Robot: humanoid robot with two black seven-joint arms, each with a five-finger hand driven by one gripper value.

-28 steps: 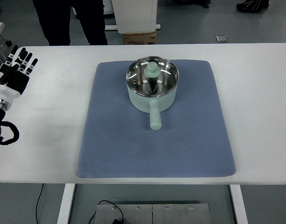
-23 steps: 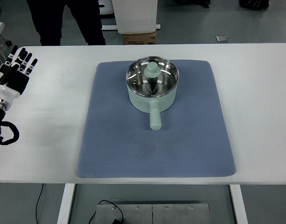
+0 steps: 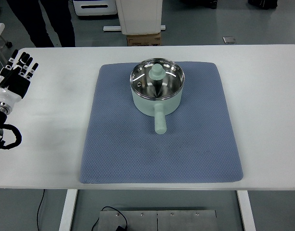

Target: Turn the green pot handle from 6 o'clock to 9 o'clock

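Note:
A pale green pot with a glass lid and a green knob stands on the far middle of a blue mat. Its handle points toward the near edge, at 6 o'clock. My left hand is held in the air over the table at the far left, fingers straight and spread, holding nothing, well clear of the pot. The right arm is out of view.
The white table carries the mat. A person's dark legs stand beyond the far edge at the upper left. A white cabinet and a cardboard box sit behind the table.
The person behind the table has walked to the left. The pot and my left hand have stayed almost still.

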